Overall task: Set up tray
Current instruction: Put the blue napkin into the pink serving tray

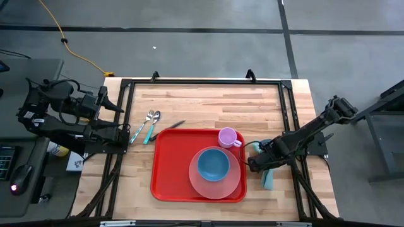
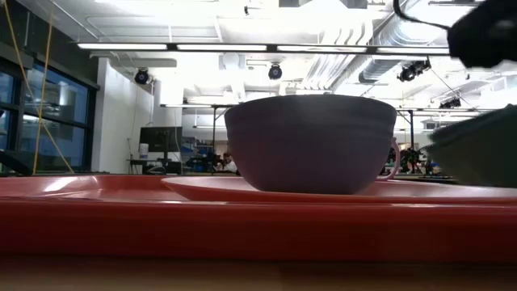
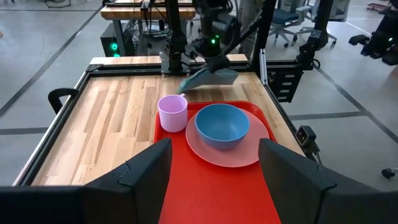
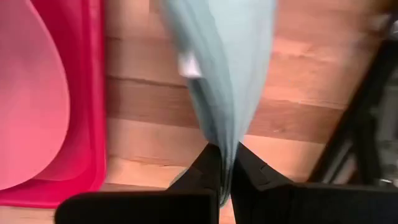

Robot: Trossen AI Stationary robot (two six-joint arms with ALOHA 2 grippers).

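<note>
The red tray (image 1: 169,165) lies on the wooden table. On it a pink plate (image 1: 214,184) carries a blue bowl (image 1: 213,164), and a lilac cup (image 1: 227,137) stands at the tray's far right corner. My right gripper (image 1: 254,164) hangs just off the tray's right edge, pointing down, shut on a teal cloth (image 4: 217,68). My left gripper (image 1: 121,118) waits open at the table's left edge, raised, with nothing between its fingers (image 3: 149,168). In the low view the bowl (image 2: 311,141) fills the middle and the cloth (image 2: 477,149) shows dark at the right. My right gripper pinches the teal cloth by a bunched, folded part (image 4: 225,163) between its two fingers, which come from above and point down. Several layers seem gathered there. The cloth (image 3: 211,76) hangs slack below the fingers, beside the tray's right rim; whether its lower end touches the table I cannot tell.
A fork with a teal-handled spoon (image 1: 149,123) and a dark knife (image 1: 167,129) lie on the wood left of the tray's far left corner. A black frame (image 1: 287,101) runs round the tabletop. Bare wood stretches along the far side of the table.
</note>
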